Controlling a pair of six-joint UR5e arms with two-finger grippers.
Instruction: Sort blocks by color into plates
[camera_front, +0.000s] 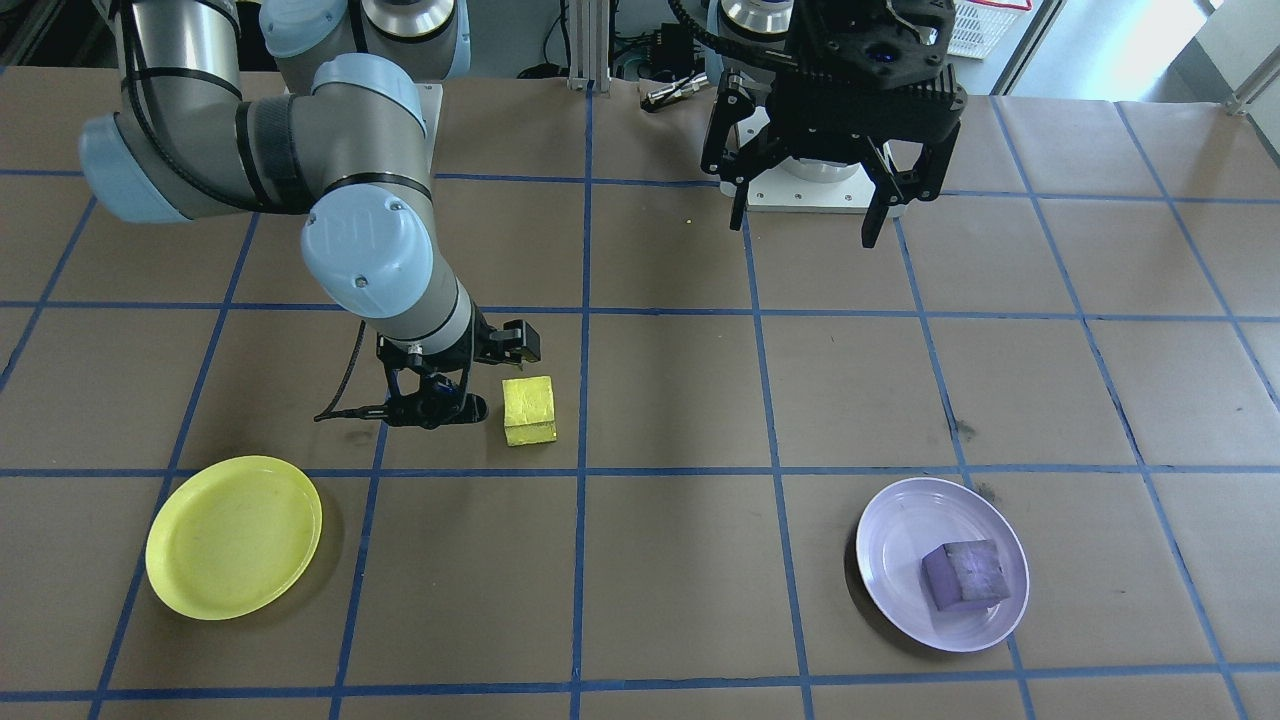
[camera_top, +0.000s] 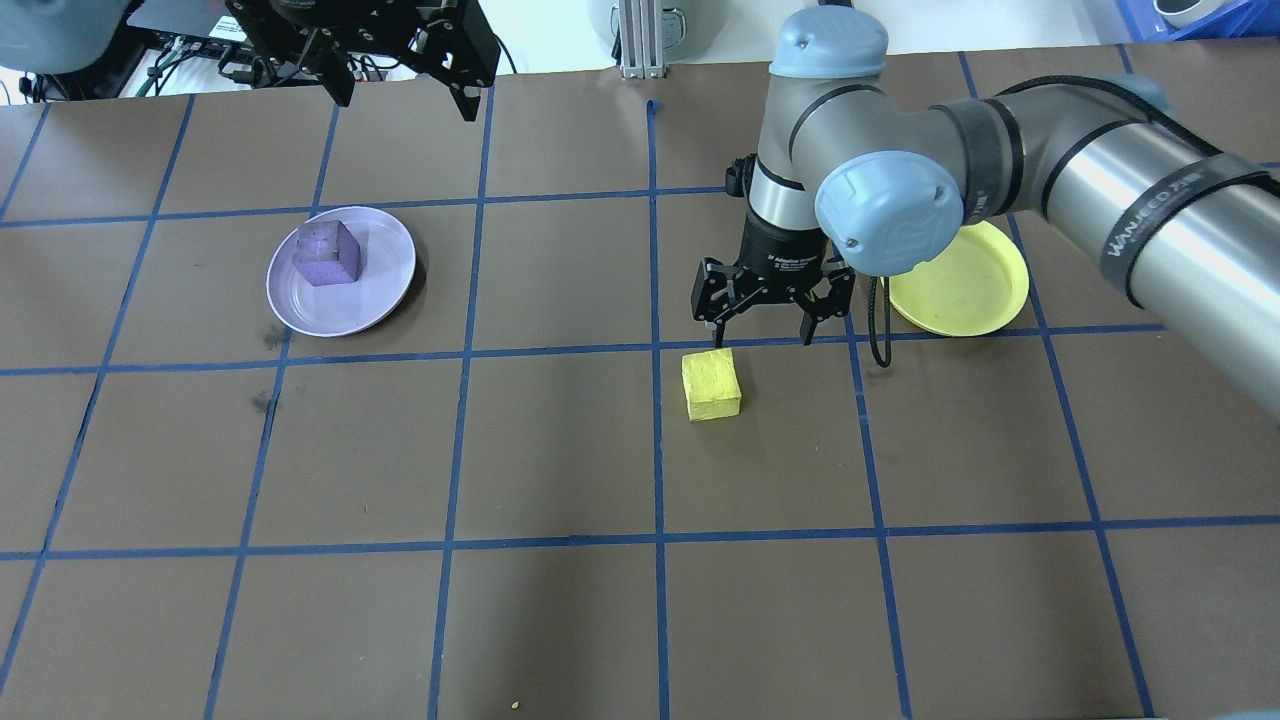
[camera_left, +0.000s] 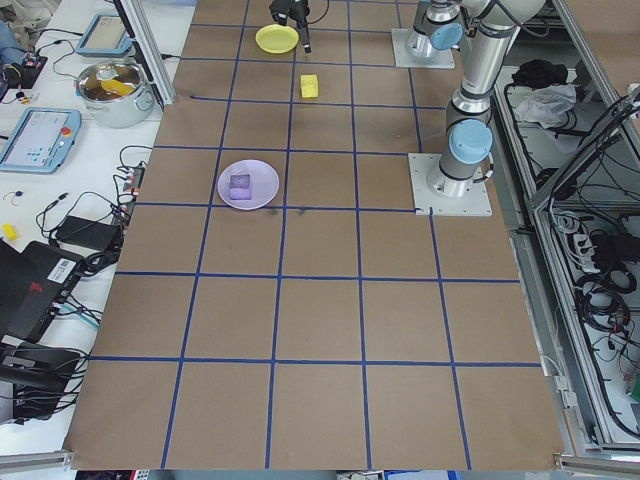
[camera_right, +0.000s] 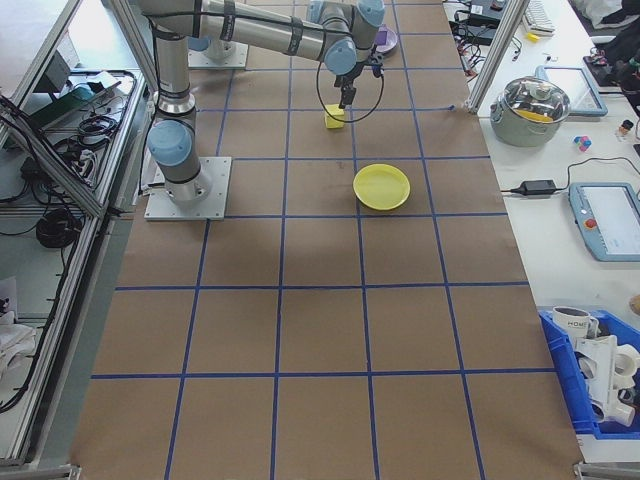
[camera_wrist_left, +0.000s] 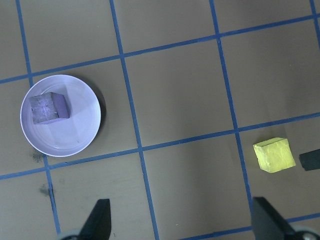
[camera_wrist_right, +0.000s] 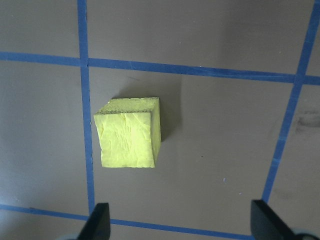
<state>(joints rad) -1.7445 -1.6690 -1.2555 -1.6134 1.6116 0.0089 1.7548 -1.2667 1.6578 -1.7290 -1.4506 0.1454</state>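
The purple block (camera_top: 329, 253) already lies in the lavender plate (camera_top: 385, 283), so I judge that half of the sorting is done. The yellow block (camera_top: 711, 384) sits on the brown bench (camera_top: 560, 450), just beside a blue tape line and well apart from the yellow plate (camera_top: 960, 290), which has nothing in it.

I have the right end effector (camera_top: 765, 325) low over the bench with its fingers spread wide and nothing between them. In the overhead view one finger stands near the far edge of the yellow block, but the block is not between the fingers. In the right wrist view the block lies left of centre.

The left end effector (camera_top: 400, 85) hangs released, high at the far edge of the bench.

I think the next move calls for shifting the right end effector sideways until it is centred over the block, then lowering and closing.
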